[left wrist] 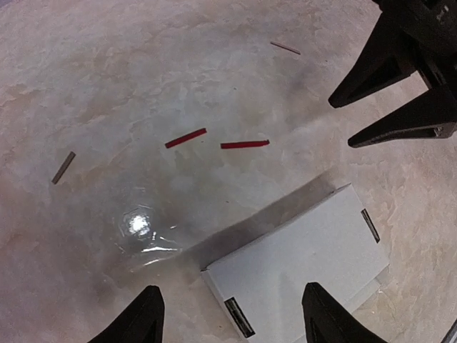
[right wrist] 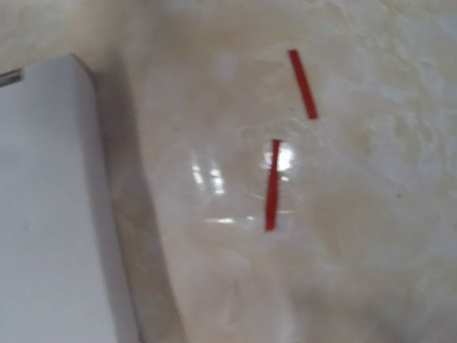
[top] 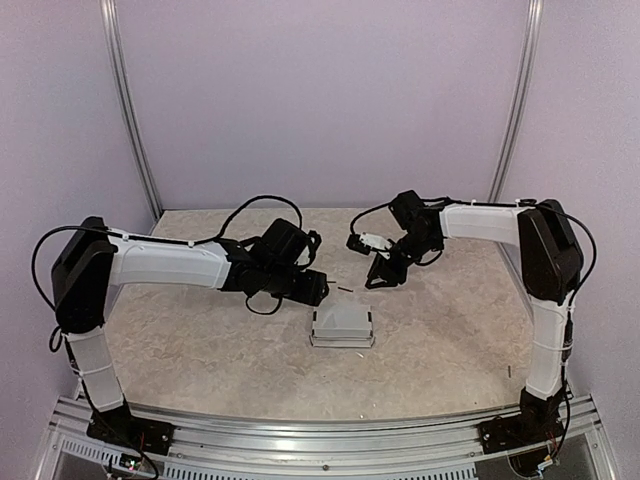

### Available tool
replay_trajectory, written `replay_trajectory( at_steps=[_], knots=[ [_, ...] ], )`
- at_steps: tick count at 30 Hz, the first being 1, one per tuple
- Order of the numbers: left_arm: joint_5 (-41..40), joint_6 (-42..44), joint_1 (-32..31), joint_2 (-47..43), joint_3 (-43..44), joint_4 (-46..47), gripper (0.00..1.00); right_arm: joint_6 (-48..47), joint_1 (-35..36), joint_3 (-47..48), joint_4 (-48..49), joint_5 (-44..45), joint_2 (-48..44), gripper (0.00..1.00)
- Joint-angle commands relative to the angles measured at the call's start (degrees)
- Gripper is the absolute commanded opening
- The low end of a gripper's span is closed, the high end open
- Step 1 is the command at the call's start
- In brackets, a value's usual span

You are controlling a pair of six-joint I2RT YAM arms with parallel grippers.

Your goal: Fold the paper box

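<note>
Lying flat at the middle of the table (top: 200,340), the paper box (top: 342,326) is pictured with its long axis set left to right, parallel to the near edge. Both arms are gathered on its far side. The left gripper (top: 320,290) is held just beyond the box's far left corner, and the right gripper (left wrist: 341,121) a little beyond its far right corner. From either one, the box is to be found back toward the bases and inward.

The left gripper is judged the nearer. In its wrist view one end of the box is framed between its own fingers (left wrist: 146,318), while the right gripper's tips are seen farther out, over bare table and clear of the card.

The left gripper's fingers are spread wide, with nothing pinched between them. The right gripper's fingers are parted by a narrower gap, and nothing is held there either. No contact with the card can be made out for either gripper.

One box is counted, with two small dark slots (left wrist: 370,225) shown on its upper face in the left wrist view. Two red strips (left wrist: 186,138) are laid nearly end to end on the table beyond it, apart from the card. Two duller strips (left wrist: 63,167) are also seen, one greyish and off to the side, one thin and close to the right gripper.
</note>
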Motion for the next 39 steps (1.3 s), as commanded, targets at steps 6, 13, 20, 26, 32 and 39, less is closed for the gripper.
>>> replay_trajectory(
  at_steps=[6, 13, 20, 26, 32, 39],
  knots=[
    [12.05, 0.49, -0.47, 9.93, 5.34, -4.63, 0.61, 4.11, 0.48, -4.07, 1.28, 1.24, 1.38, 0.32],
    [11.95, 3.79, -0.51, 11.65, 4.91, -5.65, 0.59, 0.11, 1.12, -10.48, -1.26, -2.38, -1.43, 0.32],
    [14.54, 15.10, -0.44, 9.85, 0.20, 1.54, 0.58, -4.48, 2.05, -16.48, -3.91, -4.41, -6.42, 0.31],
    [19.76, 21.88, 0.73, 11.38, 0.62, 4.75, 0.58, -10.41, 2.13, -24.64, -2.77, 0.39, -15.62, 0.38],
    [21.99, 21.88, 1.24, 13.20, 2.18, 5.85, 0.58, -11.69, 7.17, -34.06, 9.16, 10.17, -25.36, 0.76],
    [23.55, 21.25, 1.68, 12.70, 1.48, 7.17, 0.58, -12.14, 12.74, -33.18, 13.48, 14.31, -22.95, 0.95]
  ],
)
